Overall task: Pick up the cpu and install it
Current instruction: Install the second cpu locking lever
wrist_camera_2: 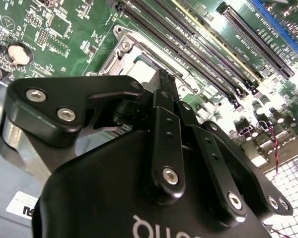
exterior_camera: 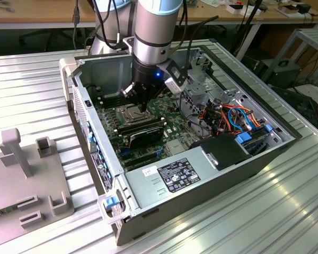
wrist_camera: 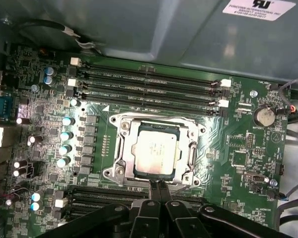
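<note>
The arm reaches down into the open computer case (exterior_camera: 201, 159) lying on the ribbed metal table (exterior_camera: 37, 95); in the exterior view the jaws (exterior_camera: 143, 106) hang just above the green motherboard (exterior_camera: 169, 114), near the case's 11 o'clock corner; in the first wrist view the cpu (wrist_camera: 155, 150) sits flat inside its socket frame (wrist_camera: 120, 148), silver lid up, at the middle of the board; the two fingertips (wrist_camera: 157, 187) are pressed together with nothing between them, just beside the frame's edge; memory slots (wrist_camera: 149, 87) run along the far side of the socket; a grey fixture (exterior_camera: 26, 174) stands on the table at 9 o'clock from the case, well apart from it.
</note>
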You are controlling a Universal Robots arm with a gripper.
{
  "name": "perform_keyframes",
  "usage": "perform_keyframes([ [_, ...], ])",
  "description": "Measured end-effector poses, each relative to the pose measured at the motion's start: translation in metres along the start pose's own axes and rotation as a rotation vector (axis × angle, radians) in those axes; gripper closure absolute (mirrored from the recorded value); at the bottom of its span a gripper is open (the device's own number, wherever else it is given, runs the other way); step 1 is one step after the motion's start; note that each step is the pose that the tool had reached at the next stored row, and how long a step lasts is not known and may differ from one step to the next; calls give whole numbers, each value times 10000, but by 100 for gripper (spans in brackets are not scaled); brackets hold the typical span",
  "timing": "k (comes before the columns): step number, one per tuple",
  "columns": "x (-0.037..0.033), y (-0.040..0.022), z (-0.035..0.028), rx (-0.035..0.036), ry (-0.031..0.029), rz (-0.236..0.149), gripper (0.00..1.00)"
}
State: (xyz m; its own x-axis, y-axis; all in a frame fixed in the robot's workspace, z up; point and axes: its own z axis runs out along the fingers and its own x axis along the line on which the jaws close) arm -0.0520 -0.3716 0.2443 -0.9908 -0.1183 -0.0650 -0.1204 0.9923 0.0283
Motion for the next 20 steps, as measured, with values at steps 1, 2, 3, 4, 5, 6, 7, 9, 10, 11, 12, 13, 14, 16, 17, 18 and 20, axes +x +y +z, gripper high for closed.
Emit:
perform_keyframes([
  [1,2,-13,-1,0,1,0,89],
  [2,3,-20,-1,0,1,0,89],
  [3,4,-32,-2,0,0,-1,89],
  [4,5,-39,-2,0,0,0,89],
  [5,5,-44,-2,0,0,-1,89],
  [6,6,-47,-3,1,-1,1,89],
  [7,10,-46,-3,3,-12,0,89],
  [9,21,-45,-3,5,-35,-2,89],
  [10,22,-45,-3,4,-36,-2,89],
  [11,23,-46,-6,5,-37,-3,89],
  [12,23,-46,-17,6,-36,-2,89],
  [13,22,-45,-22,3,-38,-1,89],
  [14,28,-44,-22,4,-43,1,89],
  [16,46,-43,-25,8,-57,-2,89],
  [17,59,-42,-25,9,-66,-3,89],
  [18,70,-40,-26,9,-72,-3,89],
  [20,102,-37,-28,10,-80,-3,89],
])
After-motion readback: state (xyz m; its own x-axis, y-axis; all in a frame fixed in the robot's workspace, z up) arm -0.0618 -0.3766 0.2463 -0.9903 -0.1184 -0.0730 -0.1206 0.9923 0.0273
